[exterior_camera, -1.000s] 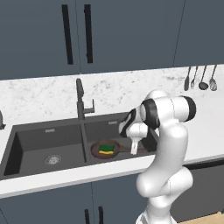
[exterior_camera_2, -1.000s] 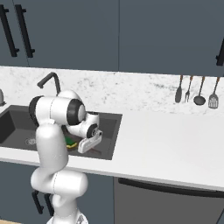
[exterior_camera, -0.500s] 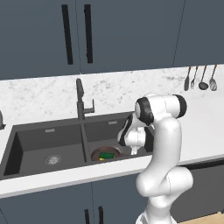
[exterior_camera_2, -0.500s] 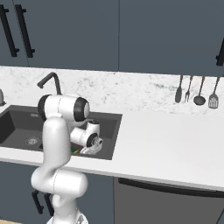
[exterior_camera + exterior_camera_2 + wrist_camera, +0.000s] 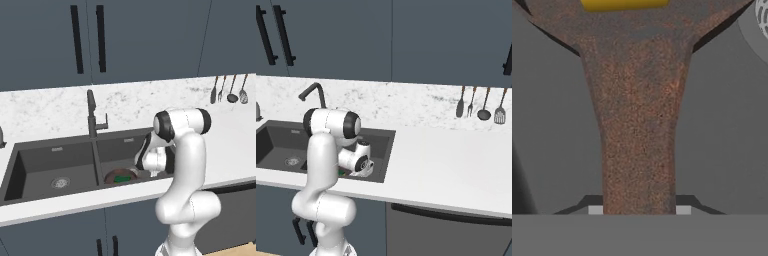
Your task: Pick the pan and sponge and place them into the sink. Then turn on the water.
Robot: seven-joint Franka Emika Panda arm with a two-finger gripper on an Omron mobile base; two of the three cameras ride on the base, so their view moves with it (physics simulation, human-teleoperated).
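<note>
My gripper [image 5: 639, 210] is shut on the long reddish-brown handle of the pan [image 5: 639, 140], which runs up between the fingertips [image 5: 595, 210]. The yellow edge of the sponge [image 5: 624, 4] shows at the far end of the handle. In the left base view the pan [image 5: 114, 175] lies low in the right basin of the dark-grey sink [image 5: 50, 155], and the green sponge [image 5: 121, 178] rests inside it. The gripper [image 5: 141, 169] reaches down into that basin from the right. From the right side, the gripper [image 5: 356, 170] sits low in the sink [image 5: 276, 140], next to a sliver of green sponge [image 5: 341, 173].
The tall dark tap [image 5: 91, 112] stands behind the divider with no stream falling. A steel drain [image 5: 60, 182] sits in the left basin and another drain [image 5: 762, 15] lies near the pan. Utensils [image 5: 481, 102] hang on the back wall above the white counter [image 5: 446, 165].
The arm has come down and carried the pan, with the sponge in it, from above the right basin to its floor. The grip on the handle has stayed the same.
</note>
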